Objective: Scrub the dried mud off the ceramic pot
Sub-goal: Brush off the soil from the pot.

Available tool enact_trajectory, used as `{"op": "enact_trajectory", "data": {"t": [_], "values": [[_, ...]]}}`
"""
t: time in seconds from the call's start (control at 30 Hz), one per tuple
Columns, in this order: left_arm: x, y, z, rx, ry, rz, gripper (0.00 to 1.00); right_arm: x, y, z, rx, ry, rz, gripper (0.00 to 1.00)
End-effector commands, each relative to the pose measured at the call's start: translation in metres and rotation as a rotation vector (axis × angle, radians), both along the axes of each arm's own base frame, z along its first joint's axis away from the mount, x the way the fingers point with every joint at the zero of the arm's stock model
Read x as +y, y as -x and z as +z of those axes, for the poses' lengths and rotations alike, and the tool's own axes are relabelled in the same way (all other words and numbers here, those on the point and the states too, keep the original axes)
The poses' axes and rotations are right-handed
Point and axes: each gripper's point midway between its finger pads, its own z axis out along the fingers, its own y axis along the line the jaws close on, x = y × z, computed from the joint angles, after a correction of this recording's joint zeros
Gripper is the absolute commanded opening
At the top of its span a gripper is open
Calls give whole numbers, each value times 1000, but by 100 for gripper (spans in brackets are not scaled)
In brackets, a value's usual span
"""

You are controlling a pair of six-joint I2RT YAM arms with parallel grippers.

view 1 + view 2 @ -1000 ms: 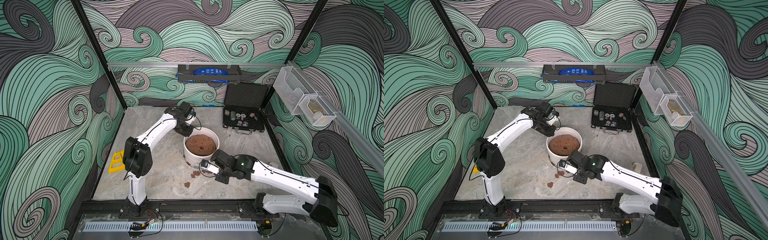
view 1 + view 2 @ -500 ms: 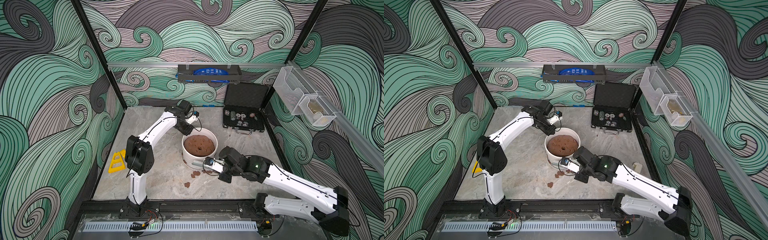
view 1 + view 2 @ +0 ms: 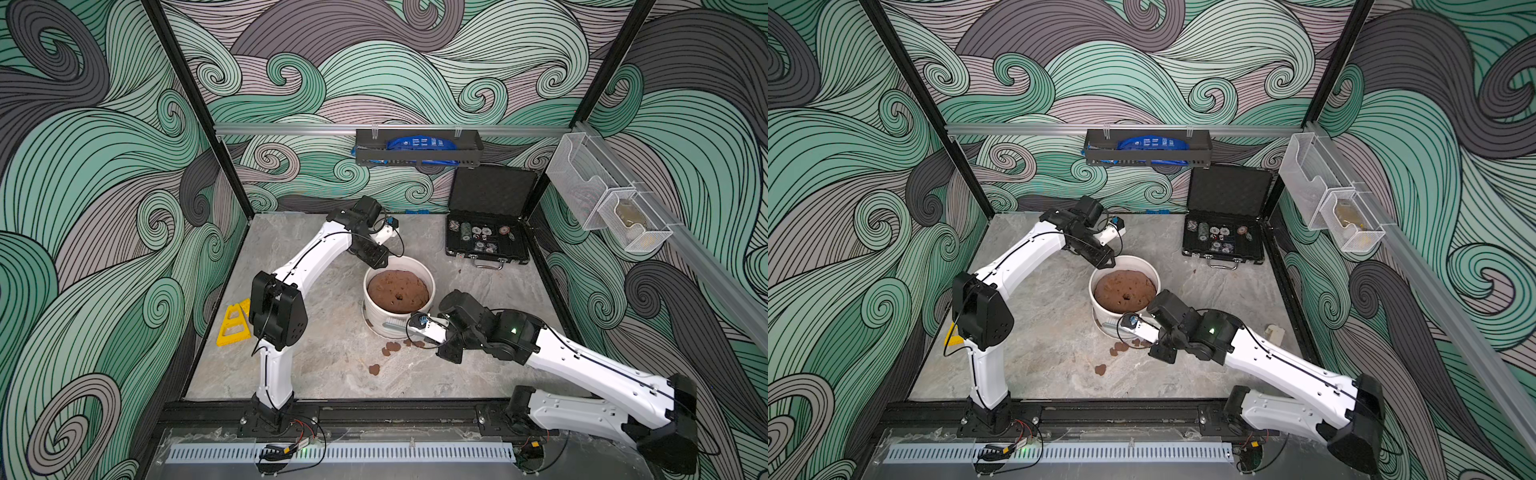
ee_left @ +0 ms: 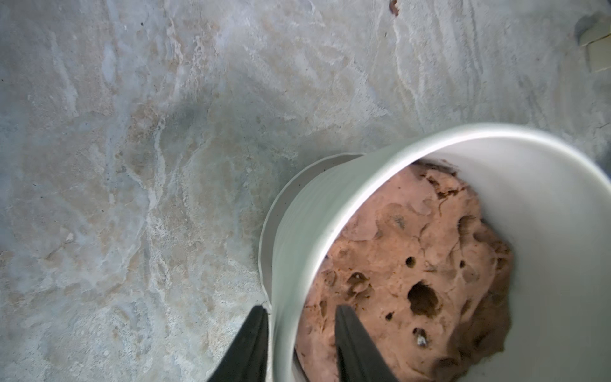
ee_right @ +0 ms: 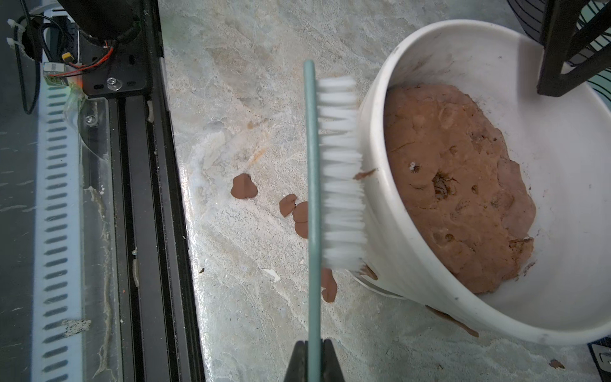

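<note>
Right gripper pinches brush, bristles against pot wall. Left gripper spread, straddling pot rim. Mud flakes beside brush on marble table.

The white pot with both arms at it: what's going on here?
The right gripper is shut on a green-handled brush and holds its white bristles against the outer wall of the ceramic pot. The left gripper is open, its fingers straddling the opposite rim, one inside and one outside. Several flakes of dried mud lie on the table beside the pot, and a few streaks are on the wall.
</note>
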Motion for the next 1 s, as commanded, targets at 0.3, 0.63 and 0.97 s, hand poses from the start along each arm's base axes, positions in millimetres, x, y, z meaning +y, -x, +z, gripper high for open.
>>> {"op": "enact_trajectory", "data": {"t": [0.3, 0.63, 0.97], "values": [[55, 31, 68, -15, -24, 528, 70, -3, -9, 17, -37, -66, -14, 0], [54, 83, 47, 81, 30, 859, 60, -2, -11, 26, -53, -90, -15, 0], [50, 94, 5, 172, -66, 941, 41, -5, -9, 28, -58, -104, -13, 0]]}}
